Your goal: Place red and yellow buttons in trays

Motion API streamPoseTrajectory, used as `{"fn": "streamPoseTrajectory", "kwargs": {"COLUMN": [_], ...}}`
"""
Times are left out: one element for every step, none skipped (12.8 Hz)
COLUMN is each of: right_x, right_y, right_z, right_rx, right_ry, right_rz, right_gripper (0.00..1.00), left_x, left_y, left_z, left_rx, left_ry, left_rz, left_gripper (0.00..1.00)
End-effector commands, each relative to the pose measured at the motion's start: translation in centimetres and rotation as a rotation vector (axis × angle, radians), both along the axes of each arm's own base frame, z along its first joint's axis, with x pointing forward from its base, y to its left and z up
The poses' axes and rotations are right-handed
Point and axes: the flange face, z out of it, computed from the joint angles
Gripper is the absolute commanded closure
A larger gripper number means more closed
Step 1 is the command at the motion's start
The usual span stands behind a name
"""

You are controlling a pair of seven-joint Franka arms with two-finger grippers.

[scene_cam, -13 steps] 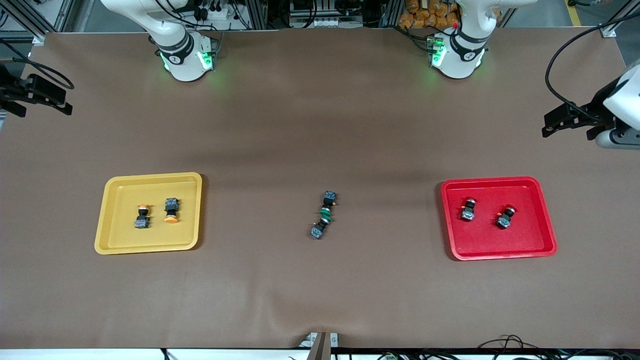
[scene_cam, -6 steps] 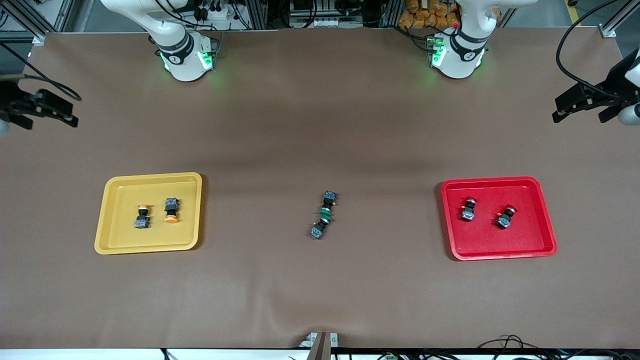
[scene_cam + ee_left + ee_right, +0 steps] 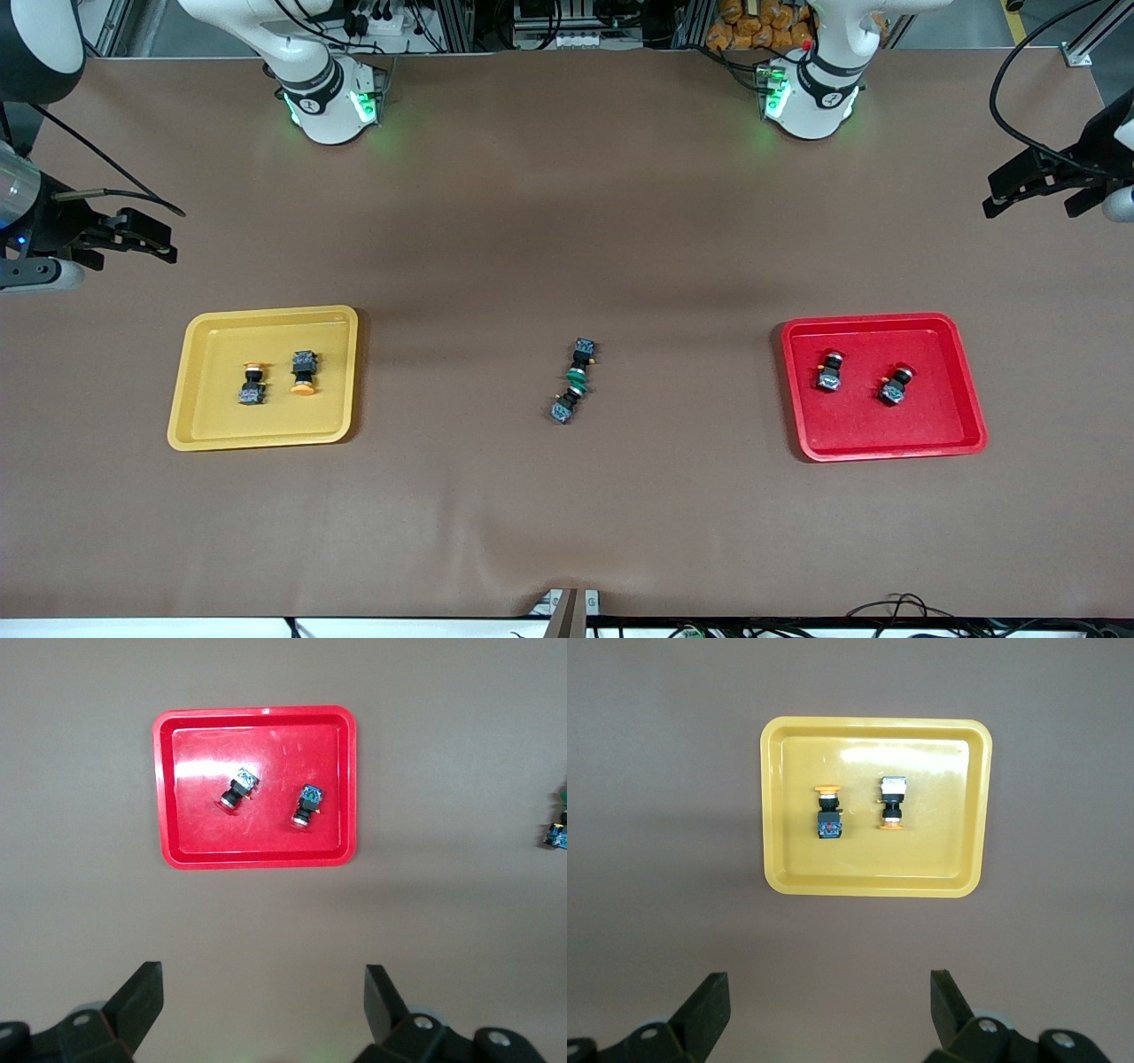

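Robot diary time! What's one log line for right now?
yellow buttons: in yellow tray | red buttons: in red tray | green buttons: on table | left gripper: open | right gripper: open

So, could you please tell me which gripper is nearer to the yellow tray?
Right. The right gripper hangs open above the table near the yellow tray; the left gripper is open at the table's left-arm end, by the red tray.

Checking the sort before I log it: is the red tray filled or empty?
Filled: the red tray holds both red-capped buttons, lying inside its rim, apart from each other.
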Motion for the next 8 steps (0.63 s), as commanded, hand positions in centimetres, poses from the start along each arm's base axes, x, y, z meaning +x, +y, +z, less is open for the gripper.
{"fn": "streamPoseTrajectory", "kwargs": {"right_x": [-0.6,-0.5,-0.6,-0.6,-0.5,-0.4,-0.7,-1.1], "right_y": [-0.5,-0.4,-0.3,-0.4,-0.4,-0.4,-0.4,-0.3], "right_z": [0.6,0.7,0.8,0.9,1.8,2.8,3.6,4.7], "right_rx": [-0.011,-0.011,-0.011,-0.011,-0.013,-0.014,-0.02,-0.021], "right_ry": [-0.01,-0.013,-0.012,-0.013,-0.032,-0.05,-0.039,-0.027], "right_rz": [0.003,0.004,0.006,0.004,0.004,0.004,0.004,0.003], "right_gripper": [0.0,0.0,0.0,0.0,0.0,0.0,0.0,0.0], "left_x": [0.1,0.1,0.3,0.3,0.3,0.1,-0.1,-0.1], "left_y": [0.5,0.8,0.7,0.7,0.7,0.6,0.5,0.5], "left_z": [0.2,0.2,-0.2,-0.3,-0.2,-0.2,-0.4,-0.2], "left_rx": [0.012,0.01,0.011,0.012,0.011,0.009,0.01,0.008], "left_ry": [0.019,0.02,0.026,0.029,0.031,0.04,0.062,0.06], "left_rz": [0.015,0.021,0.027,0.024,0.022,0.022,0.02,0.02], "left_gripper": [0.0,0.0,0.0,0.0,0.0,0.0,0.0,0.0]}}
